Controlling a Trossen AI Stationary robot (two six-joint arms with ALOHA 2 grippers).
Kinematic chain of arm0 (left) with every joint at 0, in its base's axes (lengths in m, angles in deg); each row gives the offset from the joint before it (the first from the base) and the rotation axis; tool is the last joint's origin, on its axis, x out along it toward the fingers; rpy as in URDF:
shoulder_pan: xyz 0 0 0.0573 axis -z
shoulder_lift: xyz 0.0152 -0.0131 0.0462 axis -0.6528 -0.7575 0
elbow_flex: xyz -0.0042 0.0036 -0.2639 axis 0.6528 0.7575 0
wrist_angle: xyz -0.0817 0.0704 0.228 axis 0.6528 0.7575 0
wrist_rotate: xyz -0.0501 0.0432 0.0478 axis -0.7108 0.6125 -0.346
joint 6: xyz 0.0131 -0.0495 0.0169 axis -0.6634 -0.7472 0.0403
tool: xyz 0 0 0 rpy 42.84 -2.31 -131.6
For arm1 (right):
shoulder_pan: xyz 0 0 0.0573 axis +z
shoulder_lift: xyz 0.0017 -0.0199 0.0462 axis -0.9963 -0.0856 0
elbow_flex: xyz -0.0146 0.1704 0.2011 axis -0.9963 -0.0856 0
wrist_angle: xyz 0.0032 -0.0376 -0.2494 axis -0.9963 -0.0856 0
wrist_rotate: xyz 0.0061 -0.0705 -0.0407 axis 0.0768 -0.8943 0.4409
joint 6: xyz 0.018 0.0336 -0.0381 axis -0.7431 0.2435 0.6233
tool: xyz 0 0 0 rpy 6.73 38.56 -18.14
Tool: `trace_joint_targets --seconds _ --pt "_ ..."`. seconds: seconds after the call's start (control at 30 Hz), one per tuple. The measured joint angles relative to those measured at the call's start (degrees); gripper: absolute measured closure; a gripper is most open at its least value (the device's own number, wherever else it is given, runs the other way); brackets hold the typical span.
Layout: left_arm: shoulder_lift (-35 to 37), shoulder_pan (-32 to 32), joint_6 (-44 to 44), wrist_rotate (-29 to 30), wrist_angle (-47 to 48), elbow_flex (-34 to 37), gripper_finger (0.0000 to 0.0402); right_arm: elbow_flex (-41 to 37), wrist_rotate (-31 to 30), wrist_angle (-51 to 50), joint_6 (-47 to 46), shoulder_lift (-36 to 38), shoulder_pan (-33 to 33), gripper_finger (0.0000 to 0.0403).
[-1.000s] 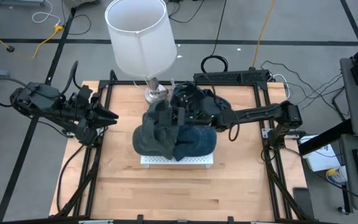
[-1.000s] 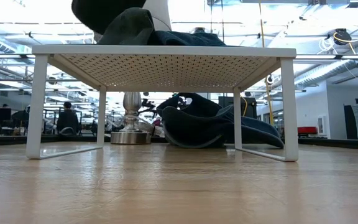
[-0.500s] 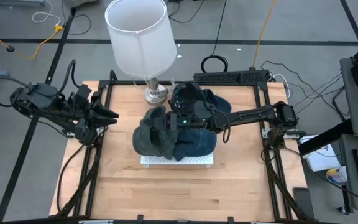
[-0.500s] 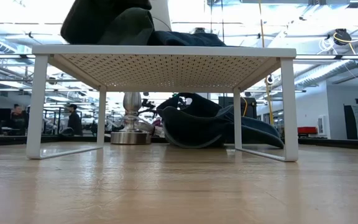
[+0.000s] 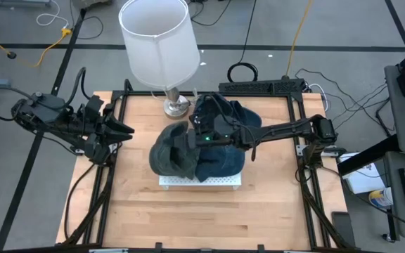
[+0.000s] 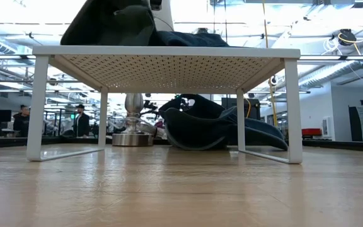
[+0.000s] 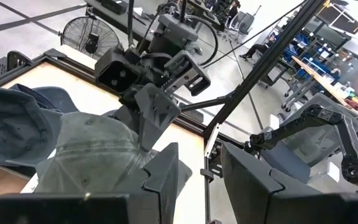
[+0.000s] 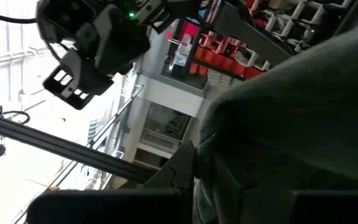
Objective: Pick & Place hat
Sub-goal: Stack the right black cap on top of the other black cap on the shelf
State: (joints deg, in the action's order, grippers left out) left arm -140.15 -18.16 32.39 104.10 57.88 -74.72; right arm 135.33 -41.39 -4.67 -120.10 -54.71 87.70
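The work surface is a pale wooden table point(image 5: 188, 218) with visible grain, framed by dark metal rails. At its centre stands a low white rack point(image 6: 169, 57): a flat perforated metal shelf on thin wire legs.

Two soft fabric hats lie on the rack. The grey-green hat point(image 5: 169, 151), of matte, crumpled cloth, occupies the shelf's left part; the navy hat point(image 5: 223, 161) lies touching it on the right. A third dark blue hat point(image 6: 219, 129), creased and slumped, rests on the table behind the rack, near the lamp base point(image 6: 130, 135), a turned, polished metal foot. The lamp's shade point(image 5: 158, 39) is a smooth white tapered cylinder.

The right gripper point(image 5: 192, 133) reaches over the rack from the right, positioned at the upper edge of the grey-green hat. Its fingers are closed, pinching a fold of that hat's cloth; the right wrist view shows grey-green fabric bunched right at the dark fingers point(image 8: 179, 171).

The left gripper point(image 5: 121, 130) waits at the table's left edge, well apart from the rack. Its angular dark fingers stand partly apart with nothing between them.

People point(image 6: 80, 120) stand far off in the room behind.
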Motion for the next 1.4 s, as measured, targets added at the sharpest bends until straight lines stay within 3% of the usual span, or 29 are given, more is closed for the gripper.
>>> trace_joint_targets --seconds 0.27,0.73,0.9,1.4 --pt "0.0 0.0 0.2 0.0 -0.4 0.0 0.0277 0.0 0.1 8.3 0.4 0.9 -0.3 0.0383" --pt "-0.4 0.0 2.2 0.0 -2.8 0.0 0.0277 -0.1 -1.4 7.4 6.0 0.8 -0.4 0.0383" --pt "-0.7 0.0 2.9 0.0 -2.9 0.0 0.0277 -0.1 1.4 7.7 8.2 0.8 -0.4 0.0383" --pt "-1.2 0.0 2.9 0.0 -2.9 0.0 0.0277 -0.1 2.0 4.6 12.6 0.8 -0.8 0.0383"
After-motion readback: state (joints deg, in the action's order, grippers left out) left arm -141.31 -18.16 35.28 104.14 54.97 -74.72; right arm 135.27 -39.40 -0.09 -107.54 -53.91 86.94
